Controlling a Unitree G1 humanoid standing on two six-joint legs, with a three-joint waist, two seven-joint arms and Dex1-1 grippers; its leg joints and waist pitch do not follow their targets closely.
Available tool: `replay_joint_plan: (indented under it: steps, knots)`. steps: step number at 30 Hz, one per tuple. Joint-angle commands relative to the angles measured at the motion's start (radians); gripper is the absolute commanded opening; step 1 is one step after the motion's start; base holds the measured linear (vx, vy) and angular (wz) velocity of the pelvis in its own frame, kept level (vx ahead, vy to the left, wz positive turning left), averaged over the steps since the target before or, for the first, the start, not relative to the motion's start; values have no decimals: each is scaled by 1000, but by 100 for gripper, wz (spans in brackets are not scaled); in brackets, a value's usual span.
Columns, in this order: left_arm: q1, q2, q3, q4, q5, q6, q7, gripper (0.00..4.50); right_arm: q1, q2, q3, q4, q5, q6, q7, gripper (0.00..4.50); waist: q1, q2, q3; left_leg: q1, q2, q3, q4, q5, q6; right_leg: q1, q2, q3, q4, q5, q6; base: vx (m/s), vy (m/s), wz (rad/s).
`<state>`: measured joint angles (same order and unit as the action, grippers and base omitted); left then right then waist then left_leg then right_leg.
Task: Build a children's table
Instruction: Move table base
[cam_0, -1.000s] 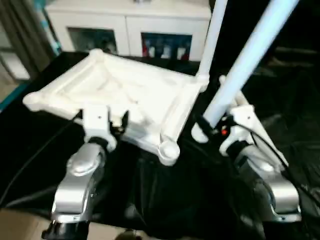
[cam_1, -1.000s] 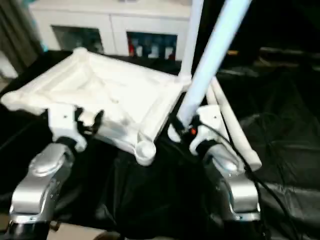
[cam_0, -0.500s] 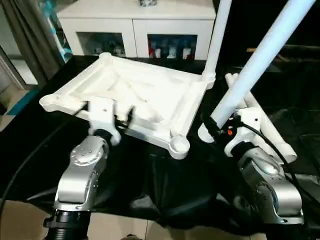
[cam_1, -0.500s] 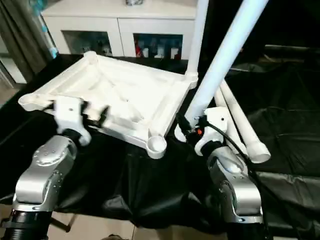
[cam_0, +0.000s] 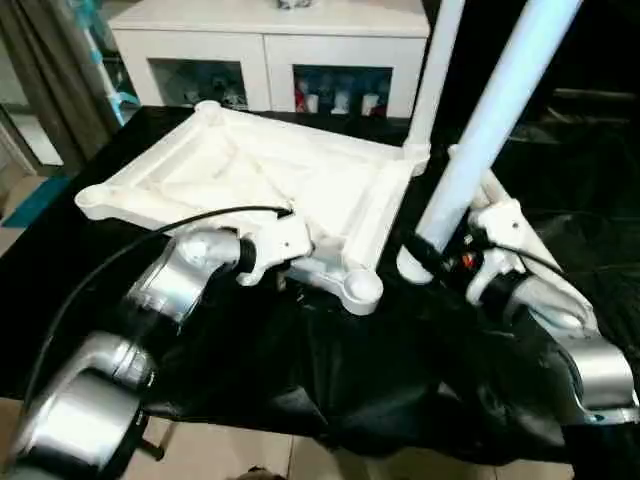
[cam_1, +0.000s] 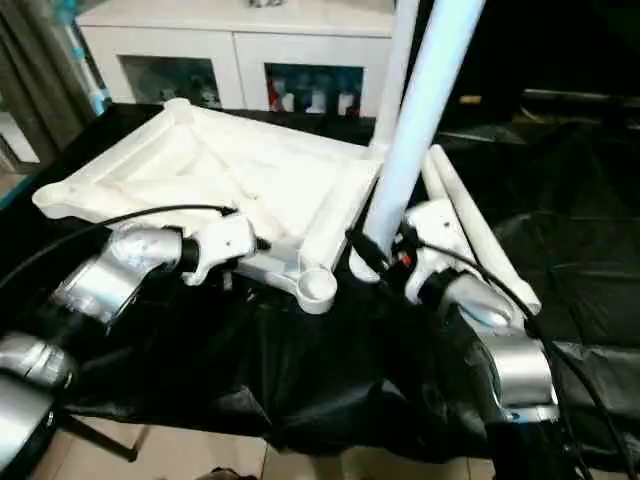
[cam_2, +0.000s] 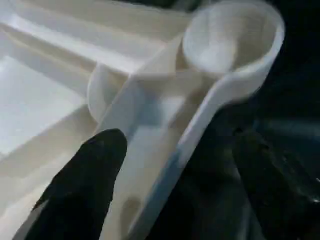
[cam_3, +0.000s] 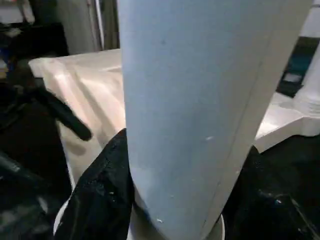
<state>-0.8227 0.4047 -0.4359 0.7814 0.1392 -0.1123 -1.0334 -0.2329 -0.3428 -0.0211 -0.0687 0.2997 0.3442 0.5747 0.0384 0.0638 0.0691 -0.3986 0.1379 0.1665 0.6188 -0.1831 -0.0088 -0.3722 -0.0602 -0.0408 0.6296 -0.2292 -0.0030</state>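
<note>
The white cabinet (cam_0: 270, 40) stands behind the black-draped desk (cam_0: 330, 380). The tabletop (cam_0: 250, 185) lies underside up on it, one leg (cam_0: 435, 75) upright in its far corner socket. The right fingers (cam_3: 105, 195) clamp a second leg (cam_0: 480, 140). The left fingers (cam_2: 85, 170) straddle the tabletop's near rim, spread wide, gripping nothing.

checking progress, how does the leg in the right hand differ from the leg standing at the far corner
The held leg leans, gripped near its flared end by the right hand, not in any socket. The far leg stands upright, seated in the tabletop's corner socket, with no hand on it. Both are white round tubes.
</note>
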Motion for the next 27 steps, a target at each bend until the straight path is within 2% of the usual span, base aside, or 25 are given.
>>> replay_joint_plan:
  steps: [1, 2, 3, 4, 5, 6, 7, 8, 9, 10, 11, 12, 13, 14, 15, 16, 17, 20, 23, 24, 25, 26, 27]
  knots:
    - [-51, -15, -16, 89, 35, -81, -11, 345, 7, -10, 3, -38, 9, -4, 8, 190, 0, 6, -95, 28, 85, -39, -63, -63, 92, 48, -98, 45, -47, 278, -292, 0, 0, 0]
    - [-65, -20, -23, 118, 44, -106, -13, 343, 11, -11, 1, -46, 11, 0, 6, 190, 1, 2, -97, 24, 85, -39, -62, -54, 100, 53, -102, 45, -42, 297, -302, 0, 0, 0]
    - [-81, -28, -28, 154, 53, -135, -17, 326, 17, -14, -1, -56, 13, 4, 5, 190, 6, 22, -95, 21, 80, -36, -57, -50, 119, 49, -104, 44, -44, 285, -306, 0, 0, 0]
    - [-93, -36, -32, 183, 60, -153, -21, 326, 25, -16, -3, -67, 13, 7, 2, 190, 6, 18, -95, 24, 84, -35, -58, -65, 123, 48, -106, 43, -49, 265, -306, 0, 0, 0]
    - [-105, -46, -34, 212, 66, -170, -21, 300, 36, -20, -5, -81, 12, 12, -2, 190, 5, 34, -93, 23, 86, -37, -59, -90, 120, 49, -104, 43, -52, 219, -304, 0, 0, 0]
    - [-119, -56, -34, 245, 69, -188, -26, 300, 47, -25, -8, -95, 14, 18, -2, 190, 3, 29, -92, 26, 92, -39, -63, -114, 115, 50, -103, 43, -52, 194, -308, 0, 0, 0]
    - [-119, -56, -34, 245, 69, -189, -26, 307, 47, -25, -8, -95, 14, 18, -2, 190, 0, 24, -91, 23, 89, -37, -64, -114, 118, 52, -101, 43, -55, 186, -306, 0, 0, 0]
    - [-134, -68, -33, 276, 70, -194, -24, 296, 65, -33, -10, -114, 13, 25, -1, 190, 0, 32, -92, 23, 89, -38, -63, -122, 117, 52, -106, 44, -54, 168, -310, 0, 0, 0]
    - [-166, -92, -30, 347, 76, -219, -25, 296, 101, -46, -18, -152, 17, 36, 2, 190, 0, 61, -85, 26, 87, -38, -62, -148, 109, 47, -105, 43, -59, 119, -305, 0, 0, 0]
    - [-166, -92, -30, 347, 76, -219, -25, 275, 101, -46, -18, -152, 17, 36, 2, 190, -5, 46, -83, 27, 86, -33, -65, -169, 111, 45, -98, 44, -74, 93, -295, 0, 0, 0]
    - [-181, -100, -33, 381, 86, -231, -18, 264, 114, -50, -22, -165, 18, 41, 2, 190, -4, 55, -80, 28, 88, -39, -67, -190, 96, 50, -103, 45, -69, 72, -300, 0, 0, 0]
    - [-191, -104, -38, 405, 99, -244, -9, 265, 123, -54, -24, -175, 16, 43, 0, 190, -10, 46, -79, 25, 86, -38, -69, -208, 93, 53, -101, 44, -78, 33, -291, 0, 0, 0]
    - [-208, -110, -49, 450, 128, -261, 8, 261, 145, -57, -27, -196, 14, 47, -10, 190, -11, 57, -78, 26, 86, -40, -69, -211, 87, 55, -103, 43, -74, 20, -291, 0, 0, 0]
    - [-213, -111, -51, 465, 136, -269, 16, 245, 153, -57, -28, -205, 13, 48, -15, 190, -18, 63, -72, 25, 82, -38, -71, -235, 85, 51, -99, 43, -85, -31, -275, 0, 0, 0]
    - [-216, -113, -51, 472, 140, -273, 20, 245, 158, -58, -28, -209, 12, 49, -18, 190, -20, 60, -73, 23, 81, -40, -70, -227, 85, 54, -100, 44, -85, -51, -268, 0, 0, 0]
    - [-218, -114, -48, 476, 139, -268, 16, 228, 164, -55, -31, -216, 15, 52, -22, 190, -25, 67, -70, 19, 78, -40, -69, -215, 89, 54, -102, 43, -87, -74, -262, 0, 0, 0]
    - [-222, -116, -48, 484, 141, -269, 12, 219, 171, -52, -32, -225, 18, 56, -27, 190, -29, 65, -70, 19, 78, -39, -69, -214, 92, 53, -100, 42, -90, -90, -258, 0, 0, 0]
    - [-230, -120, -61, 513, 159, -279, -5, 196, 187, -52, -21, -248, 14, 67, -36, 190, -43, 75, -68, 14, 78, -42, -70, -205, 104, 52, -98, 40, -92, -122, -239, 0, 0, 0]
    - [-231, -124, -71, 530, 183, -286, 5, 170, 188, -53, -13, -251, 9, 69, -38, 190, -53, 79, -70, 14, 78, -44, -70, -192, 122, 50, -97, 37, -91, -86, -242, 0, 0, 0]
    - [-232, -129, -80, 547, 213, -289, 19, 162, 184, -54, -8, -256, 7, 75, -43, 190, -60, 78, -70, 11, 78, -44, -70, -184, 130, 51, -97, 36, -90, -72, -241, 0, 0, 0]
    - [-230, -129, -86, 550, 223, -288, 22, 162, 182, -53, -7, -258, 8, 77, -44, 190, -64, 81, -70, 12, 79, -45, -70, -180, 137, 50, -97, 35, -90, -65, -239, 0, 0, 0]
    - [-229, -128, -94, 552, 234, -285, 26, 150, 180, -53, -6, -259, 8, 78, -45, 190, -66, 79, -70, 11, 80, -45, -71, -182, 140, 51, -97, 35, -91, -66, -239, 0, 0, 0]
    - [-228, -128, -96, 553, 236, -284, 27, 132, 179, -54, -5, -259, 8, 78, -44, 190, -66, 82, -70, 13, 81, -45, -71, -187, 141, 49, -98, 35, -92, -70, -240, 0, 0, 0]
